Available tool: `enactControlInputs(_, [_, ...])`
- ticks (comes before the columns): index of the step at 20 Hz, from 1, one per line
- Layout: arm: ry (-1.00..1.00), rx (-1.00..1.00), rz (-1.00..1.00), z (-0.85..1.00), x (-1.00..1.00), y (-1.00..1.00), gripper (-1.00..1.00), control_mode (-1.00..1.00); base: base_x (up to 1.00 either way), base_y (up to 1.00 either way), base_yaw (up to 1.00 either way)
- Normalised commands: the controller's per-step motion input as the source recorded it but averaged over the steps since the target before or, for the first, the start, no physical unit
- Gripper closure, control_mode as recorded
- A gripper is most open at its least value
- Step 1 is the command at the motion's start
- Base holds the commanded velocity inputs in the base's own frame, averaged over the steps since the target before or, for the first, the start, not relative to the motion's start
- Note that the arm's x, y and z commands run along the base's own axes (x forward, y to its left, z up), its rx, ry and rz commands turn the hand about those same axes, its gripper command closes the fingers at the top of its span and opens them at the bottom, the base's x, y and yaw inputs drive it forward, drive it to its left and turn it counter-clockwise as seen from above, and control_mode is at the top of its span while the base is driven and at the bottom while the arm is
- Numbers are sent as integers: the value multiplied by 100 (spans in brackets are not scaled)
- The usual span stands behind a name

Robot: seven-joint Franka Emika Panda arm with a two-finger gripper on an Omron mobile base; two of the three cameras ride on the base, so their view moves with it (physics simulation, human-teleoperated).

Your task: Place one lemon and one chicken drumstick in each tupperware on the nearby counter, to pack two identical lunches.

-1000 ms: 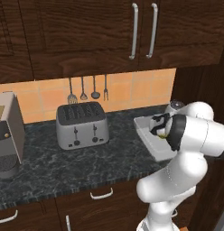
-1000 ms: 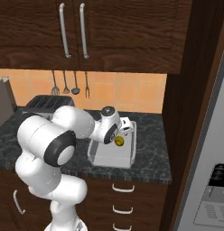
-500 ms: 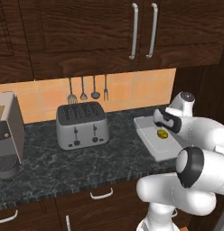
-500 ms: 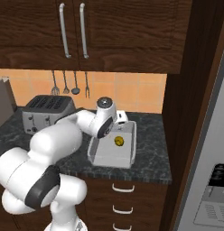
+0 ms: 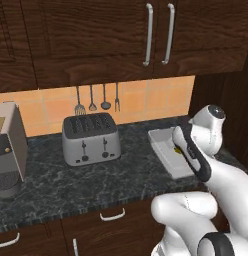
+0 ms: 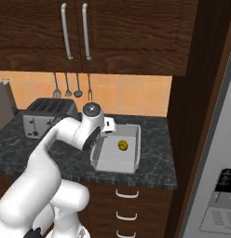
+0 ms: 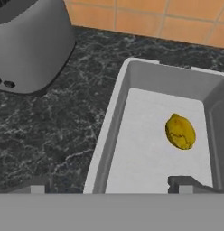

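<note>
A yellow lemon [image 7: 180, 131] lies loose in the light-grey tupperware [image 7: 114, 122] on the black speckled counter [image 7: 50, 135]. My gripper [image 7: 111, 186] hangs open above the tray's left wall. One fingertip is over the counter, the other over the tray floor, and nothing is between them. From the right base view the lemon [image 6: 122, 145] rests in the back half of the tupperware [image 6: 116, 161], with my hand over its left rim. My arm hides part of the tupperware [image 5: 163, 147] in the left base view. The chicken drumstick is out of view.
A silver toaster [image 5: 91, 139] stands on the counter [image 5: 96, 182] left of the tray, with a coffee machine [image 5: 8, 150] farther left. Utensils [image 5: 96, 100] hang on the orange tile wall. Dark cabinets hang overhead, and a tall panel and fridge [image 6: 215, 176] close off the right.
My hand has lifted off the lemon and drawn back toward the tray's left rim. The arm's elbow has swung across. The lemon stays in the tray.
</note>
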Motion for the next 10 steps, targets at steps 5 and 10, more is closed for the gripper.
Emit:
enactControlInputs(5, [-5,-14,-4,1,-96,18,-100,-100,0,0,0])
enactControlInputs(10, [-3,-6,-6,4,-88,0,-100,-100,0,0,0])
